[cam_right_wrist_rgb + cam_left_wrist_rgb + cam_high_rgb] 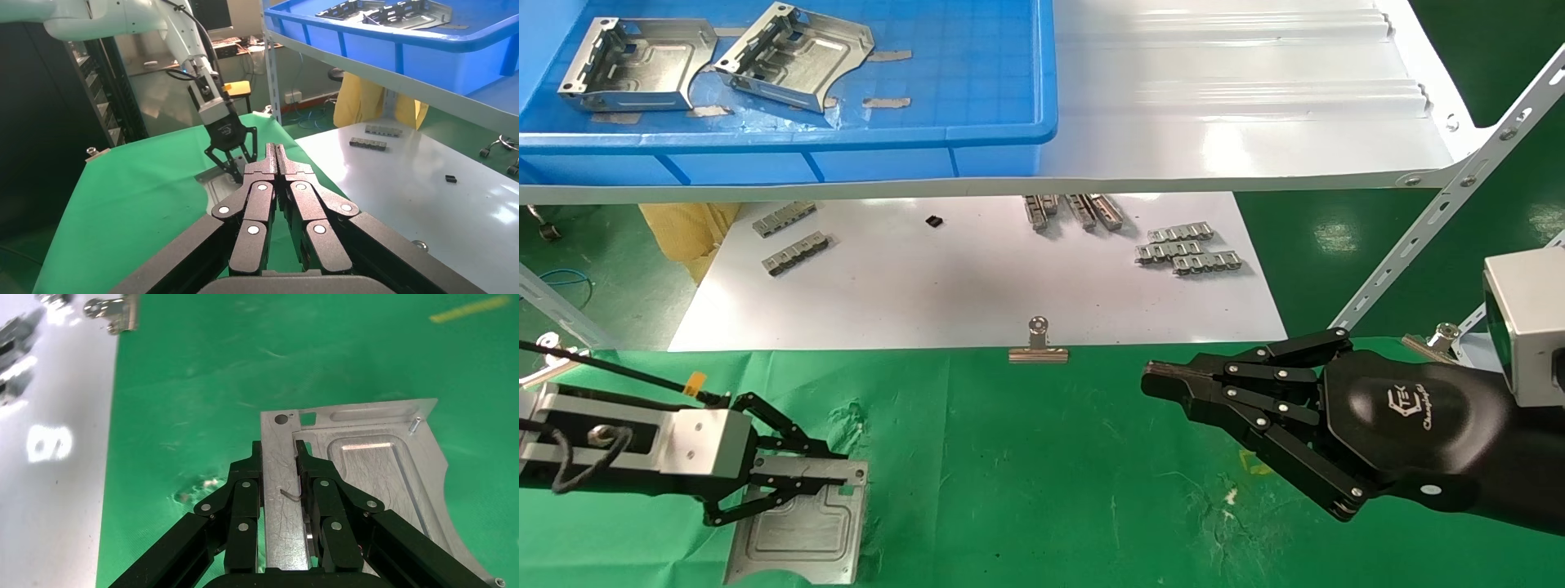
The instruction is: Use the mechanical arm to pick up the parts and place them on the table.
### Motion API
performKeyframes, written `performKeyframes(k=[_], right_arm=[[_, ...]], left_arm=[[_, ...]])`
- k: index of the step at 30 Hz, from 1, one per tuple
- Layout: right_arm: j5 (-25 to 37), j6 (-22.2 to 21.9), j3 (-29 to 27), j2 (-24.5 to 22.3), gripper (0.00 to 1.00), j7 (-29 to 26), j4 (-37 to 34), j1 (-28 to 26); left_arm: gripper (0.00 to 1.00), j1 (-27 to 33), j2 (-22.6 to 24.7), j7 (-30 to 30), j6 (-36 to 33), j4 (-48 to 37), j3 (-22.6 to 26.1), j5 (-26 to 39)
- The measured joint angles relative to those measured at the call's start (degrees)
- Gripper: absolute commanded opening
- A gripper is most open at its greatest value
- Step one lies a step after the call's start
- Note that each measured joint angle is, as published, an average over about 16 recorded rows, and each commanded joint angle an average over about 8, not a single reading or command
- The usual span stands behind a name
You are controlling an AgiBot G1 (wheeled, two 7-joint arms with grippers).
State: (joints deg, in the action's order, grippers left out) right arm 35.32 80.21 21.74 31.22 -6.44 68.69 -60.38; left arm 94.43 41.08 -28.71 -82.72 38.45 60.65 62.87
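L gripper [801, 474] is low over the green table [1026, 474], near its front-left corner, fingers closed on the raised side wall of a metal bracket [801, 531]. Wrist view confirms: both fingers [245, 490] pinch the bracket's [367, 471] wall strip, one each side, the strip's full width btwn them. Bracket lies flat on the cloth, grooved face up.

R gripper [1164, 384] hovers over the table's right side, well apart from the L one, black hand w/ white logo on its back, silver box wrist behind. Fingers are together, tips touching per its own wrist cam [276, 153], nothing held.

Two more brackets [637, 65] sit in the blue bin [1001, 131] on the white shelf [1238, 122], at its left end, one [793, 53] tilted against the other.

Below the shelf, a white sheet [977, 286] carries small grey link strips [1189, 249] in a few clusters. A binder clip [1038, 343] grips the cloth's far edge, mid-table.
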Motion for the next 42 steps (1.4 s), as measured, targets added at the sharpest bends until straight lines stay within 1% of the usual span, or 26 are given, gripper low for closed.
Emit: performKeyframes(k=[7, 9, 10, 11, 12, 15, 17, 19, 20, 33, 42], right_arm=[[0.0, 0.0, 0.0, 0.0, 0.0, 0.0, 0.0, 0.0], [0.0, 0.0, 0.0, 0.0, 0.0, 0.0, 0.0, 0.0], [0.0, 0.0, 0.0, 0.0, 0.0, 0.0, 0.0, 0.0], [0.0, 0.0, 0.0, 0.0, 0.0, 0.0, 0.0, 0.0], [0.0, 0.0, 0.0, 0.0, 0.0, 0.0, 0.0, 0.0], [0.0, 0.0, 0.0, 0.0, 0.0, 0.0, 0.0, 0.0], [0.0, 0.0, 0.0, 0.0, 0.0, 0.0, 0.0, 0.0], [0.0, 0.0, 0.0, 0.0, 0.0, 0.0, 0.0, 0.0], [0.0, 0.0, 0.0, 0.0, 0.0, 0.0, 0.0, 0.0], [0.0, 0.0, 0.0, 0.0, 0.0, 0.0, 0.0, 0.0], [0.0, 0.0, 0.0, 0.0, 0.0, 0.0, 0.0, 0.0]], left_arm=[[0.0, -0.92, -0.04, 0.0, 2.48, 0.1, -0.07, 0.34], [0.05, -1.07, -0.09, -0.12, 3.03, 0.31, -0.06, 0.5], [0.1, -1.14, -0.12, -0.19, 3.23, 0.42, -0.06, 0.57], [0.16, -1.21, -0.14, -0.23, 3.4, 0.52, -0.05, 0.64], [0.26, -1.27, -0.16, -0.27, 3.56, 0.63, -0.03, 0.71], [0.63, -1.41, -0.2, -0.34, 4.07, 0.93, 0.03, 0.95], [0.83, -1.49, -0.22, -0.34, 4.4, 1.12, 0.05, 1.09], [0.97, -1.56, -0.25, -0.31, 4.62, 1.29, 0.06, 1.15], [0.99, -1.58, -0.27, -0.3, 4.73, 1.36, 0.06, 1.18], [1.0, -1.54, -0.77, -0.13, 4.92, 2.14, -0.03, 1.18], [1.0, -1.35, -1.75, 0.55, 1.28, 3.61, -1.24, -2.46]])
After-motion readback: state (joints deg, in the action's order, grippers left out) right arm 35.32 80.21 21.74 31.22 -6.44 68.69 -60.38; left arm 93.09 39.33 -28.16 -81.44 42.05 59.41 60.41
